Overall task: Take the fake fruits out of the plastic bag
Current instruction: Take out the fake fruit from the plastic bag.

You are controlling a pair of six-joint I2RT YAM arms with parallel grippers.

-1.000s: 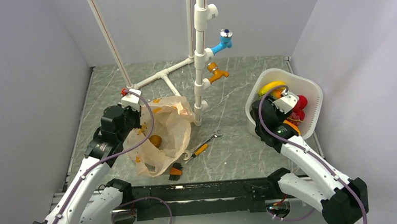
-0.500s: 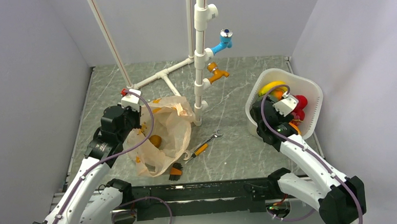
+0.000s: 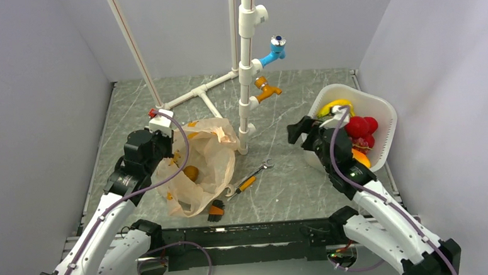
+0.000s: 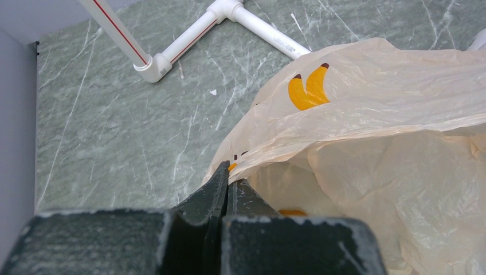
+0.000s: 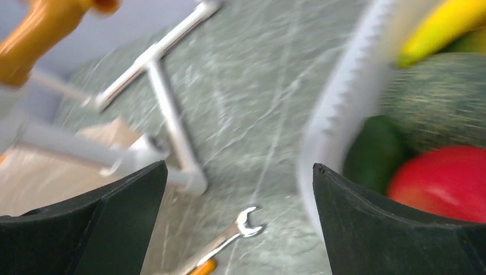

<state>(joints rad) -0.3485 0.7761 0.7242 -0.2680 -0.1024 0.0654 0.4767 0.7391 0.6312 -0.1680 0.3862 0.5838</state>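
Note:
The peach plastic bag (image 3: 200, 162) lies open left of centre, with a yellow-brown fake fruit (image 3: 191, 173) inside. My left gripper (image 3: 169, 155) is shut on the bag's rim (image 4: 269, 157), holding the mouth open; the left wrist view shows its jaws (image 4: 228, 179) pinching the film. My right gripper (image 3: 300, 131) is open and empty over the table, just left of the white basket (image 3: 385, 114). A red fake fruit (image 3: 357, 126) and an orange one (image 3: 360, 157) lie in the basket. The right wrist view shows the gripper (image 5: 239, 166) open, the red fruit (image 5: 441, 183) to its right.
The basket also holds a banana (image 3: 334, 105), and a netted melon (image 5: 441, 103) shows in the right wrist view. A wrench (image 3: 250, 177) and an orange-handled brush (image 3: 215, 209) lie by the bag. A white pipe stand (image 3: 246, 80) with taps rises at centre back.
My right gripper has swung left out of the basket, open and empty, leaving the red fruit there. The left arm and the bag have not moved.

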